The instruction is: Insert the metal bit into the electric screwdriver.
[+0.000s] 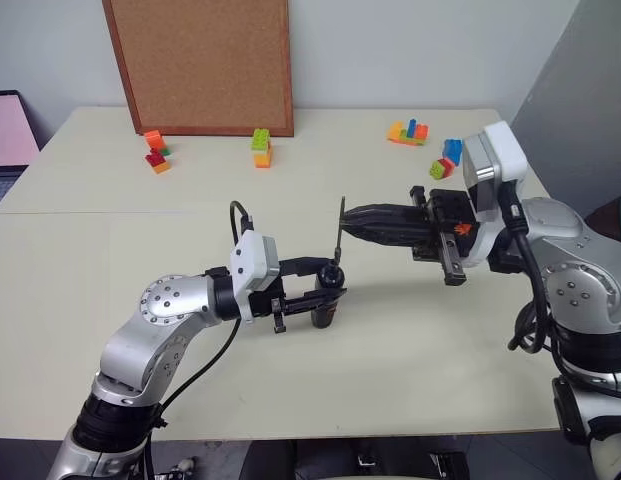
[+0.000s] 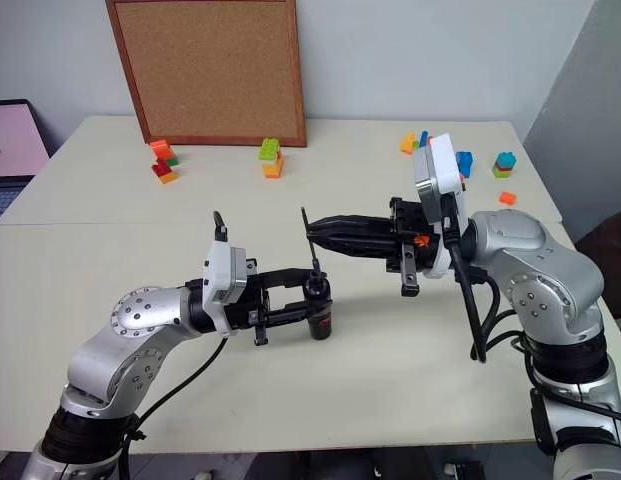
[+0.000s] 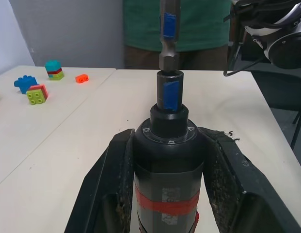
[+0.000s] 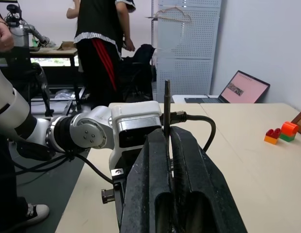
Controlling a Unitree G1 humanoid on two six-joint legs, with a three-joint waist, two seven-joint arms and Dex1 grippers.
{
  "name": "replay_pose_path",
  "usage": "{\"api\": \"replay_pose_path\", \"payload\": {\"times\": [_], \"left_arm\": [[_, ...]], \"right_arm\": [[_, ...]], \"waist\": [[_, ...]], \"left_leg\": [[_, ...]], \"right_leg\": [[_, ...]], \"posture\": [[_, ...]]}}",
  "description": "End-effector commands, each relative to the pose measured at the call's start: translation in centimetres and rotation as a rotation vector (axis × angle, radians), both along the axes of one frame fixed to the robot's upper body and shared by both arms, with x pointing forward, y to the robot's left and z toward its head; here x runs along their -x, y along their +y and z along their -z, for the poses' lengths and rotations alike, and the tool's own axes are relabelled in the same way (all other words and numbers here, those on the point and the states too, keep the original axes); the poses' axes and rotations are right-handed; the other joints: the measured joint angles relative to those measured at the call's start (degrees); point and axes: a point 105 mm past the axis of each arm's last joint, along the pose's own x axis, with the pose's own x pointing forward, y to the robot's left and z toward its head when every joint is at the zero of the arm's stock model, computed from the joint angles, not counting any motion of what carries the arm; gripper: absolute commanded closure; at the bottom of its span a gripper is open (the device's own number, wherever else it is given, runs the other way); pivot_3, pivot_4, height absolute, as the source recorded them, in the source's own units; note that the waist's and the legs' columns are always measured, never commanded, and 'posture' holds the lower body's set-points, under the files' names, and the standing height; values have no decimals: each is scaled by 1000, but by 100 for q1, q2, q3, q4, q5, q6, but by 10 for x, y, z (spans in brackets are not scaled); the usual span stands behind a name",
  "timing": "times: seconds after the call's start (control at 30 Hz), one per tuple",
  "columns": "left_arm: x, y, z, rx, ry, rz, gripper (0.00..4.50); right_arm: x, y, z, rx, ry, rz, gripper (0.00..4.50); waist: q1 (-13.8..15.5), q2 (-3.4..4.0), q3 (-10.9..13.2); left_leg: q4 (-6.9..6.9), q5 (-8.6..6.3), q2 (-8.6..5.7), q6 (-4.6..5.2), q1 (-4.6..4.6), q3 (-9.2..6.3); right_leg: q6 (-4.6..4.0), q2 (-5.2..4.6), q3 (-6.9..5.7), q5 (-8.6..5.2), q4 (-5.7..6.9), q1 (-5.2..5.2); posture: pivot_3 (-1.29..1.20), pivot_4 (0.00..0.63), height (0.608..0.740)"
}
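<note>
The left hand (image 1: 325,292) is clenched on the electric screwdriver (image 1: 326,305), holding it upright above the counter (image 1: 410,360) with one black finger on each side of the black body. In the left wrist view, the screwdriver (image 3: 167,165) sits between the two fingers (image 3: 111,189), with the red band low on the body and the narrower socket end pointing up. The right hand (image 1: 352,222) is clenched on the metal bit (image 1: 340,225), which is pinched between the fingertips and stands nearly vertical. In the right wrist view, the bit (image 4: 166,104) rises straight out of the closed fingertips (image 4: 157,160). The bit is directly above the screwdriver's socket, with its lower end just at the socket opening; whether it has entered the socket cannot be determined. The left wrist view shows the hexagonal end of the bit (image 3: 168,34) lined up with the socket, both marked with blue tape. Coloured building blocks (image 1: 261,147) lie scattered along the far side of the counter, in front of a cork board (image 1: 205,62) leaning against the wall. A person (image 4: 104,46) stands in the background of the right wrist view.
</note>
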Motion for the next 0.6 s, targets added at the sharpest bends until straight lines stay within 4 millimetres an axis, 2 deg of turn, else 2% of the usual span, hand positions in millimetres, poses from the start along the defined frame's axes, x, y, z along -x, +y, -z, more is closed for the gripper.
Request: {"api": "replay_pose_path", "payload": {"times": [0.03, 0.43, 0.6], "left_arm": [[0, 4, 6, -28, 9, -12, 2864], [0, 7, 14, -34, 13, -13, 2864], [1, 9, 17, -35, 17, -13, 2864]], "right_arm": [[2, 1, -5, -4, -32, -7, 4500], [11, 8, 6, 16, -18, -47, 4500], [16, 13, 7, 40, -69, -69, 4500]], "waist": [[0, 0, 0], [0, 0, -1], [0, 1, -2]], "left_leg": [[0, 0, 0, 0, 0, 0], [0, 0, 0, 0, 11, 1], [-1, 0, 0, 0, 14, 1]], "right_leg": [[0, 0, 0, 0, 0, 0], [-1, 0, 1, 0, 1, 8], [0, 0, 2, 0, 1, 10]], "posture": [[0, 150, 740], [0, 150, 740], [0, 150, 740]]}}
